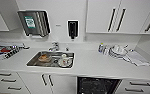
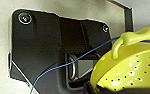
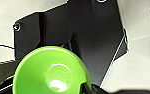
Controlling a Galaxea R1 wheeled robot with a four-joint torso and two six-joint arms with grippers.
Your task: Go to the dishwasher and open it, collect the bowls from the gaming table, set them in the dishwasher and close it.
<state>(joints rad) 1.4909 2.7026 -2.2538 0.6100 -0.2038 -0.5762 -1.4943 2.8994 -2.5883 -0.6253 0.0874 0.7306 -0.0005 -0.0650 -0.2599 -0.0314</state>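
Green bowl (image 3: pixel 51 72); dishes in sink (image 1: pixel 32 62).

The built-in dishwasher (image 1: pixel 97 85) sits under the white worktop, to the right of the sink cabinet's doors. Its opening stands exposed: a dark interior where pale wire racks show faintly. Its door is not in sight.

A small round yellow-green plastic bowl with a curved handle and a speckled, perforated-looking wall (image 2: pixel 131 67) shows large in the left wrist view, tilted, its handle uppermost.

A glossy bright green round plastic bowl (image 3: pixel 51 71) shows in the right wrist view, its hollow turned towards the camera, with a raised circle at its middle.
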